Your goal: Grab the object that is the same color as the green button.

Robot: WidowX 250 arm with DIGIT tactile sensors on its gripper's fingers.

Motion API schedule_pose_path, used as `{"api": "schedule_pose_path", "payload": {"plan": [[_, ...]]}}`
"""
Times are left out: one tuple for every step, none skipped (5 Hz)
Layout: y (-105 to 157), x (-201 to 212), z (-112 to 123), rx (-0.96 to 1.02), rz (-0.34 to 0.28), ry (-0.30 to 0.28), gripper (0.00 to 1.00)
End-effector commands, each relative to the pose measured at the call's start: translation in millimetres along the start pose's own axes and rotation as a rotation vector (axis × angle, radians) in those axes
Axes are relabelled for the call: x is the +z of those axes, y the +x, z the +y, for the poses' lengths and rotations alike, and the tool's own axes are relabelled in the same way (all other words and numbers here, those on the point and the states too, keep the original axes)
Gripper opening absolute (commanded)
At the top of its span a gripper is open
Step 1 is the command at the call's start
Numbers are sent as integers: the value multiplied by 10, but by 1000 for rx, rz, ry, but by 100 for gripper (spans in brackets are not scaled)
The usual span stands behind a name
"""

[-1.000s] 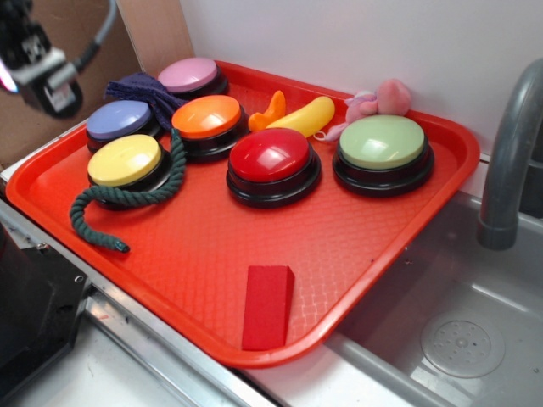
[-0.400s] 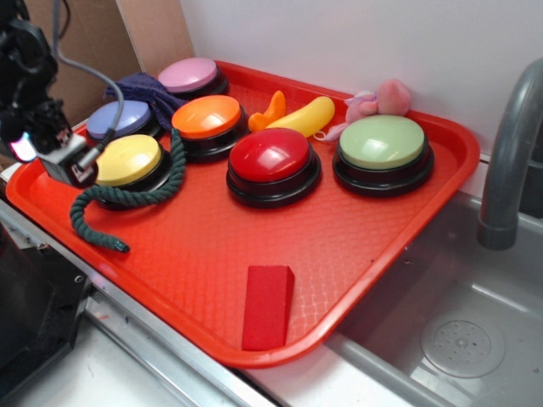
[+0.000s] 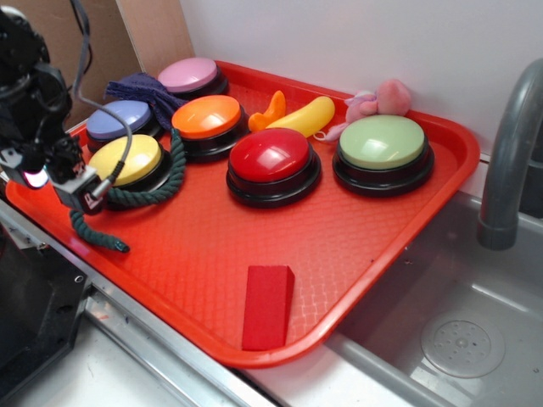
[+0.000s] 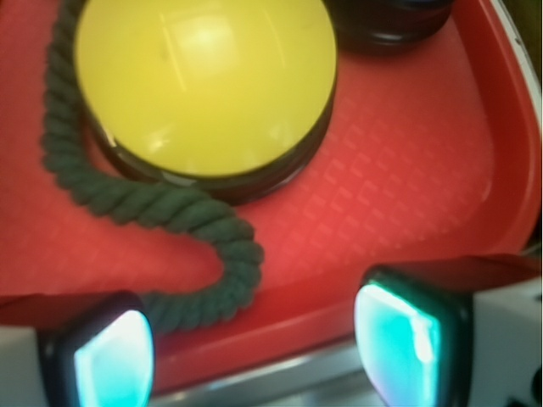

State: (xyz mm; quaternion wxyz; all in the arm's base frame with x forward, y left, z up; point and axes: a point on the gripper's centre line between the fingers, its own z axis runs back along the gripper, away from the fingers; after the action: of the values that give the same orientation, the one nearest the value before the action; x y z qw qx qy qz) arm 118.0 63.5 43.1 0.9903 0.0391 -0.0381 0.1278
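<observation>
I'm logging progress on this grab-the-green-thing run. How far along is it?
Done: the gripper is at the tray's left edge, near the dark green rope curled round the yellow button, far from the green button.
In hand: nothing; its fingers stand open with the rope's curve between them.
Left: lower, close on the rope, lift it.

In the exterior view the gripper (image 3: 72, 182) is covering a stretch of the dark green rope (image 3: 144, 193) near the yellow button (image 3: 125, 158), and its jaws are showing there. The purple cloth (image 3: 140, 86) is lying partly hidden behind the far buttons. The faucet (image 3: 509, 161) is running off the right edge.

In the wrist view the rope (image 4: 170, 208) is passing out of sight behind the left fingertip (image 4: 106, 356), the yellow button (image 4: 204, 80) is being cropped at the top, and everything is looking soft and blurred.
</observation>
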Motion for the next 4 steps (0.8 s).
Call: {"api": "schedule_pose_path", "payload": {"plan": [[69,-208,57,32,-15,37,100],[115,-269,54,28,-29,42,78],[124,-227,66,29,-56,40,0],[101,-150,37,24,-70,41,0]]}}
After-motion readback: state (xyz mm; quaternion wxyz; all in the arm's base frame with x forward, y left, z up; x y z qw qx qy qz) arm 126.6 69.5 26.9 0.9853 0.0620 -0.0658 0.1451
